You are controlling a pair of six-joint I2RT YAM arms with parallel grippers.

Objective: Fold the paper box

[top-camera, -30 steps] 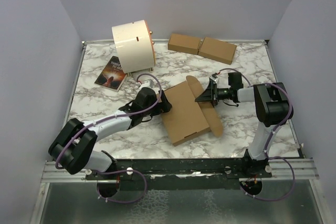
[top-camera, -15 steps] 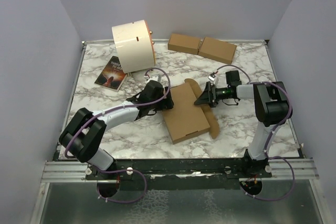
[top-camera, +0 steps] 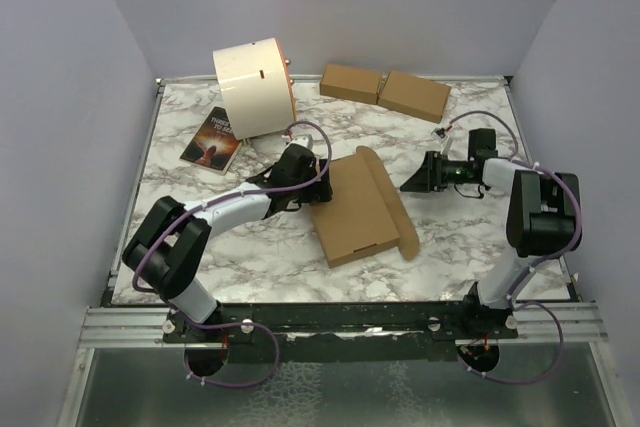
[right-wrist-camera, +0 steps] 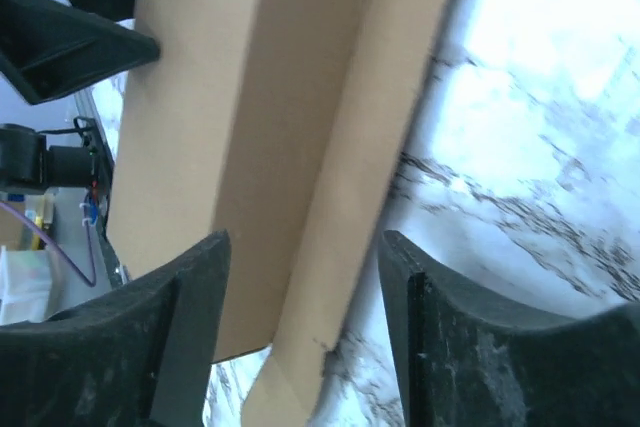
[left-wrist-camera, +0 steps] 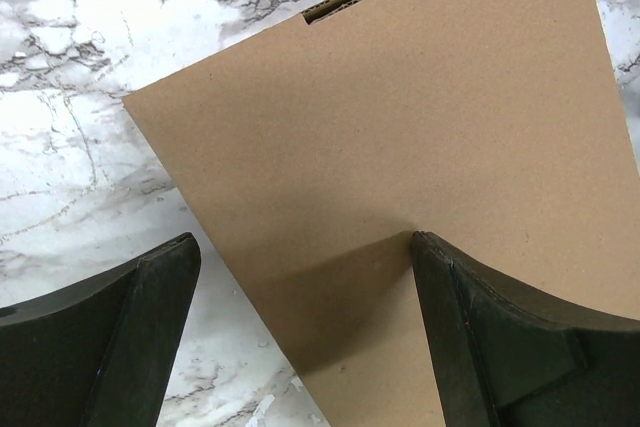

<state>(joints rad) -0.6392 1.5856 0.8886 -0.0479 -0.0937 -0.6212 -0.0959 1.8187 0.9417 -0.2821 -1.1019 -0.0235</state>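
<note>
The paper box [top-camera: 358, 209] lies flat in the middle of the marble table, a narrow flap [top-camera: 392, 202] along its right side. My left gripper [top-camera: 316, 187] is open at the box's far left corner. In the left wrist view the box's left edge runs between the spread fingers [left-wrist-camera: 130, 327], with the right finger over the cardboard. My right gripper [top-camera: 408, 187] is open and empty, just off the box's right edge. The right wrist view shows the flap [right-wrist-camera: 370, 127] ahead of the gripper [right-wrist-camera: 305, 237], apart from both fingers.
A cream cylindrical drum [top-camera: 254, 87] stands at the back left beside a dark book [top-camera: 212, 139]. Two small closed brown boxes [top-camera: 352, 82] [top-camera: 415, 94] lie side by side along the back edge. Grey walls surround the table.
My right gripper opened, released the box's right flap and drew back to the right. My left gripper slid along the left edge toward the far corner. The flap lies lower.
</note>
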